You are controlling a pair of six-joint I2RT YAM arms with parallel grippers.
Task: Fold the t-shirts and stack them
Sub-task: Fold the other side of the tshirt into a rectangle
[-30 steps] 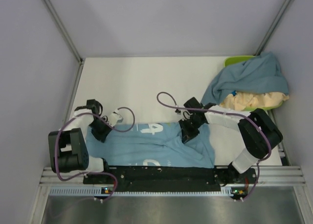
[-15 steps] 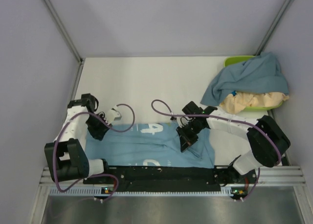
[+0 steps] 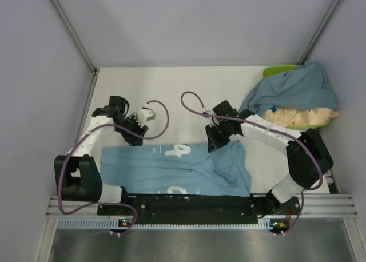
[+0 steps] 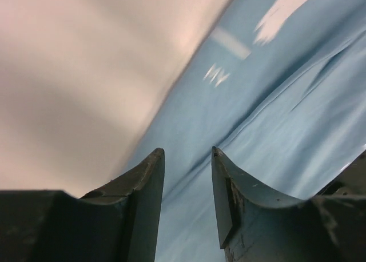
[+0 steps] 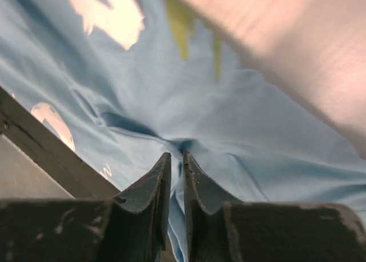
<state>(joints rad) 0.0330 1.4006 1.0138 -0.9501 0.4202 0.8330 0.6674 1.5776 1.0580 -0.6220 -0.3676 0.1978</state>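
Light blue shirt (image 3: 171, 170) lies along the table's (image 3: 171, 90) near edge, long axis left to right. Your right end effector (image 3: 216, 141) looks nearly shut and empty above its right part. Your left end effector (image 3: 136, 127) is open and empty, just past the far-left hem, so the cloth lies toward the near edge from it.

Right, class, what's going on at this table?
Two robot arms are working on a sky-blue t-shirt spread at the near edge of the table. The right claw is nearly shut and empty above its cloth. The left claw hangs open nearby, holding nothing. A slate-blue shirt and a beige shirt lie heaped on a green tray.
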